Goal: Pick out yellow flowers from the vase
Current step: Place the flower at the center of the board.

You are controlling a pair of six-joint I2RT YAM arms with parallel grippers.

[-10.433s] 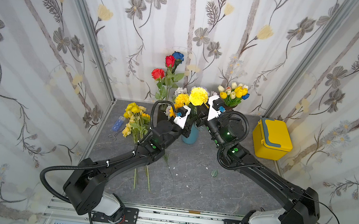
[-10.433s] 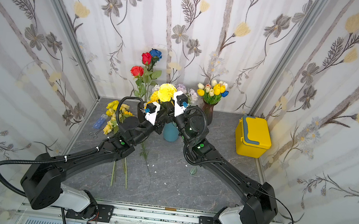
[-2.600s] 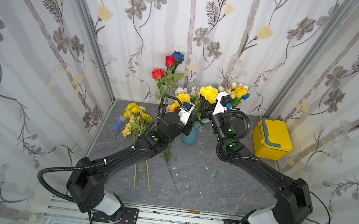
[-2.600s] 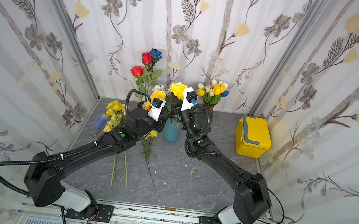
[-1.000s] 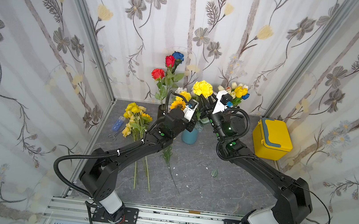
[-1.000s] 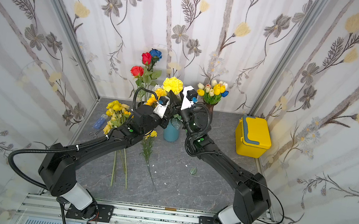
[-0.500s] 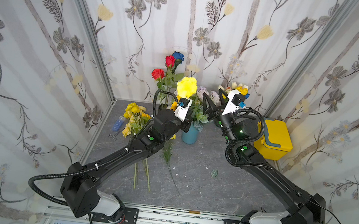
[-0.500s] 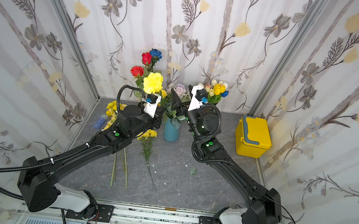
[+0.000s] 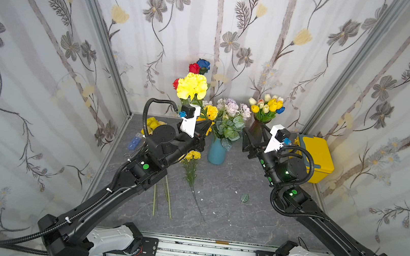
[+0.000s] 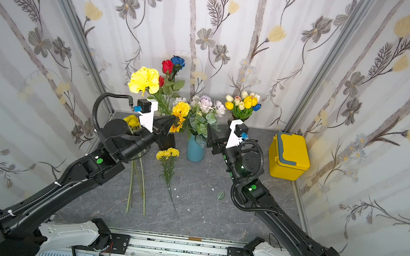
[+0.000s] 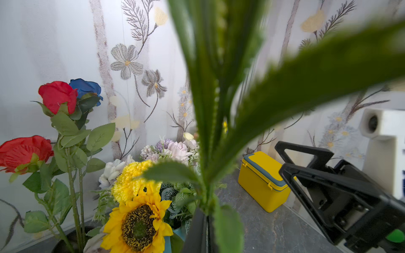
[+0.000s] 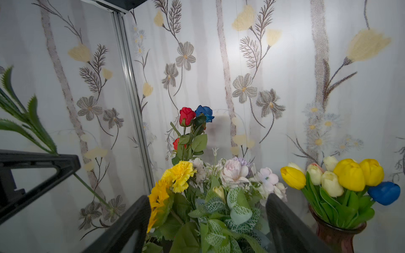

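**Left gripper** [image 10: 168, 123]: clenched on the green stem [image 11: 205, 122] of a yellow carnation [image 10: 144, 80].
- Long axis near upright. The bloom is on top and leans toward the upper left in both top views, above the wrist camera.
- In the right wrist view the bare stem end juts out past the jaws.
- Bloom is large, ruffled, bright lemon. The stem carries narrow blade leaves.
- The whole flower is clear of the blue vase [image 10: 195, 151], just left of it.

**Right gripper** [image 12: 208, 198]: released, jaws spread wide. It faces the bouquet from the right, and no contact shows.

**In the vase:**
- A second carnation [image 10: 181, 108], yellow, faces up.
- A sunflower [image 10: 176, 126], dark-centred, has its face tipped toward the left arm.
- Both sit at the bouquet's left edge, among lilac and white blooms and veined leaves.

**On the table:**
- A yellow bunch [image 10: 167, 153] lies flat, heads near the vase foot and stems running toward the frame bottom.
- More yellow heads [image 10: 131, 121] show behind the left arm. Their long stems [image 10: 138, 184] also point toward the frame bottom.

**Further out:**
- Roses [image 10: 171, 64], red and blue, at the back.
- Tulips [image 10: 244, 103] at centre right.
- Yellow box [image 10: 289, 155] at the right.
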